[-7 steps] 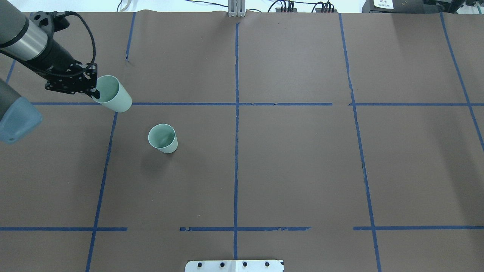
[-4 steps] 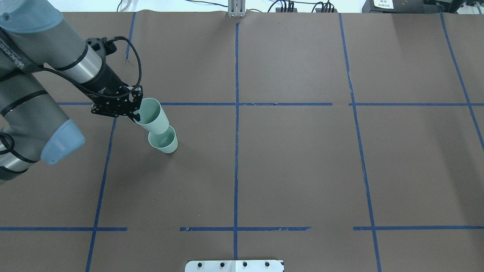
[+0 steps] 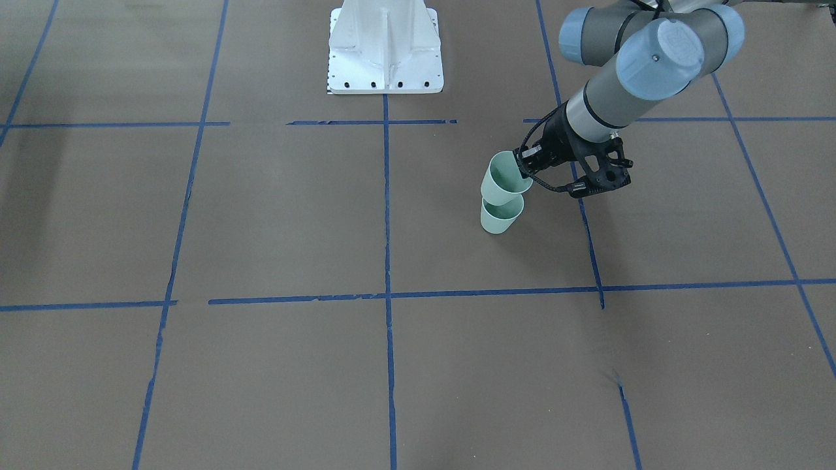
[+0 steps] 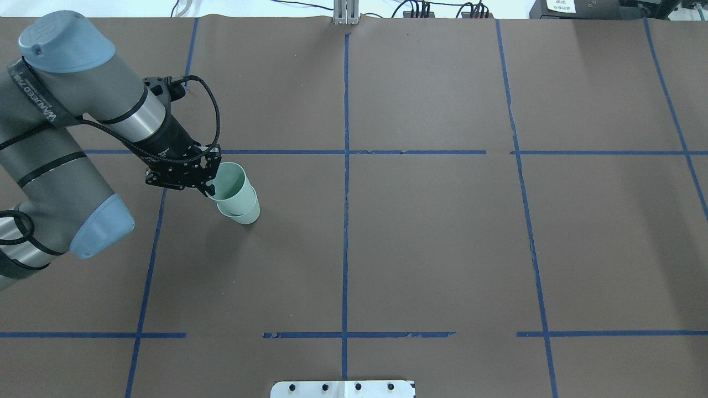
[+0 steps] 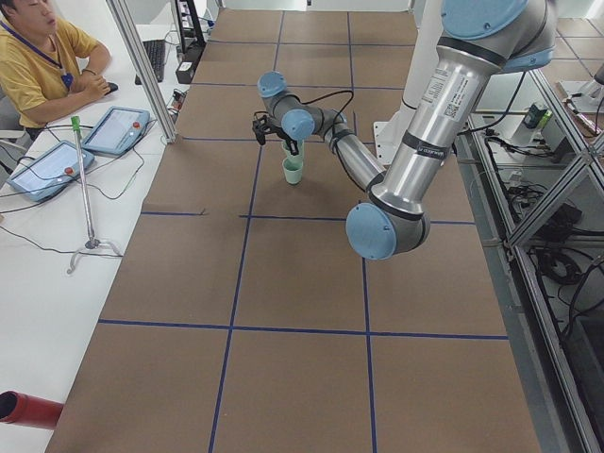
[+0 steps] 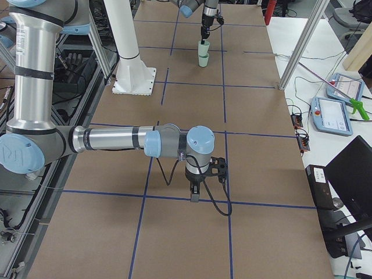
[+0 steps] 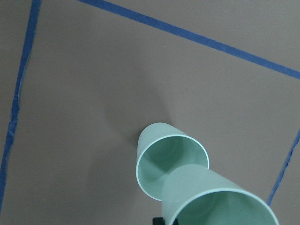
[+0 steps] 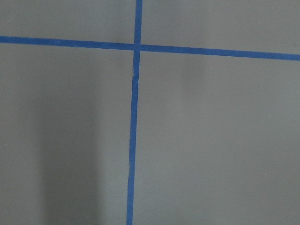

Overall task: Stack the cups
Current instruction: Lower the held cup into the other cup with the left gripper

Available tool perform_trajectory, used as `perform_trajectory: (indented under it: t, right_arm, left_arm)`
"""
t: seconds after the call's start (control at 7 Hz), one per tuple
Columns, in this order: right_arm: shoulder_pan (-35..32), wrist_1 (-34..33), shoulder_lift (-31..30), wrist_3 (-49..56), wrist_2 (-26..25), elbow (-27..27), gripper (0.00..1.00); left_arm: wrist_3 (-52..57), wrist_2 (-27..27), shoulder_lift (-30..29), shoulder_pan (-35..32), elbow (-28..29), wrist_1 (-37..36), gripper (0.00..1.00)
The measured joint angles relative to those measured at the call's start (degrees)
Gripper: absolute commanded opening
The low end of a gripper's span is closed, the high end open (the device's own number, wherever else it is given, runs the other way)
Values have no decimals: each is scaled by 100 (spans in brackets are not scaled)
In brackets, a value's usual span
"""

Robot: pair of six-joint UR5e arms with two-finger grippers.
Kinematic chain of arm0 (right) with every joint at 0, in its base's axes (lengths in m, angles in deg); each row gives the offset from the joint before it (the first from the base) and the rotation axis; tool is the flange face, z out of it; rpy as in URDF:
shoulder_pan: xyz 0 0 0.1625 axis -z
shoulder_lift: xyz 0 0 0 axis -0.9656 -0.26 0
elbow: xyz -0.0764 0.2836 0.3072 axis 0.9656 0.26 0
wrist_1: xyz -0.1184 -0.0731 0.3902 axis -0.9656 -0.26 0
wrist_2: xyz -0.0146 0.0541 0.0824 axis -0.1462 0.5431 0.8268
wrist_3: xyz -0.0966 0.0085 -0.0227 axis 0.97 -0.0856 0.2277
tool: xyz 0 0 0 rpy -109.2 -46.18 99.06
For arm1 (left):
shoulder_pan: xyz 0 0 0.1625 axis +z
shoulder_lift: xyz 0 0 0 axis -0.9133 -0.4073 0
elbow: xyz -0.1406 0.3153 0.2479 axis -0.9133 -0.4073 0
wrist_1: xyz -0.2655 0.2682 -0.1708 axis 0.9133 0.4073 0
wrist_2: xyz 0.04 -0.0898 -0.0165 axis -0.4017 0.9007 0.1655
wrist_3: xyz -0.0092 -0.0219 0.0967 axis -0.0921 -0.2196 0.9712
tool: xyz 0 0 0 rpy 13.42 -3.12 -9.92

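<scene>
Two pale mint-green cups are at the table's left. One cup stands upright on the brown table, also in the front view and the left wrist view. My left gripper is shut on the rim of the other cup, which is tilted with its base in the standing cup's mouth. My right gripper shows only in the exterior right view, low over the table. I cannot tell whether it is open or shut.
Blue tape lines divide the brown table. The robot's white base plate sits at the table's near edge. A person sits with tablets at a side bench.
My left arm has carried its cup right and toward the robot, from well clear of the standing cup to over it, then lowered its base into that cup's mouth.
</scene>
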Motion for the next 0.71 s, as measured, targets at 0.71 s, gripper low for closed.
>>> perform_trajectory:
  t: [0.71]
  right_arm:
    - [-2, 0, 0, 0, 0, 0, 100]
  left_arm:
    - [-2, -204, 0, 5, 46, 0, 0]
